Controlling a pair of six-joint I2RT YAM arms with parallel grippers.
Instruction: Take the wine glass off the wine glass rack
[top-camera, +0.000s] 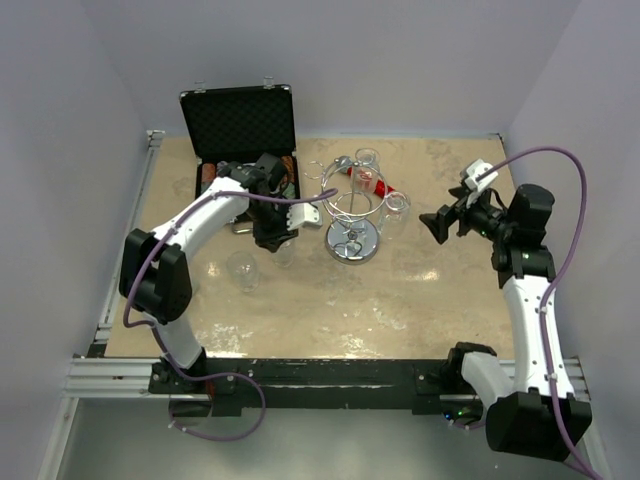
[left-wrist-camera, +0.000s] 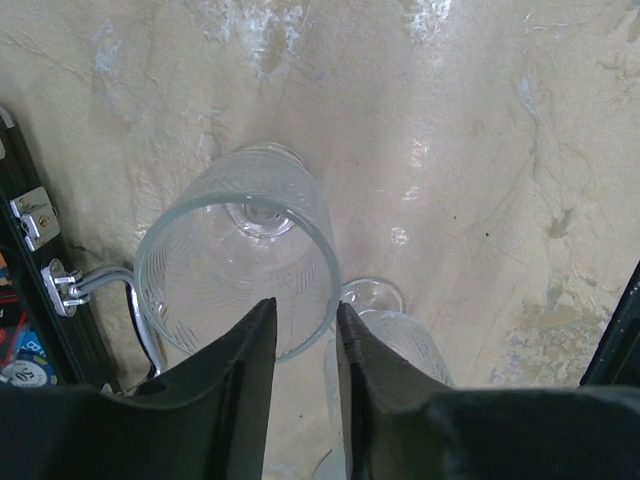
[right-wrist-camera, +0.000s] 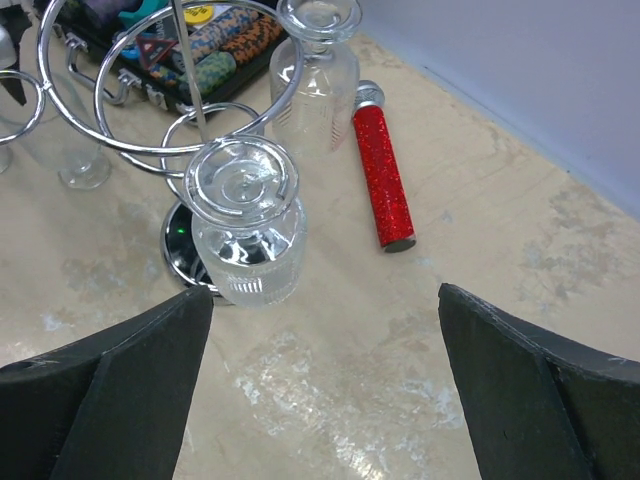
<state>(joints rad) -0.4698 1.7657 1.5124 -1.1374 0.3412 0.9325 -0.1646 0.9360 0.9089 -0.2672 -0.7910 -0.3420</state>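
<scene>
My right hand is spread wide, and the wine glass hangs upside down just ahead on the wine glass rack: light, slick, brittle, so I'd pinch the ribbed bowl gently.

White arm links with black joints, black wedge claws, purple cables.
</scene>
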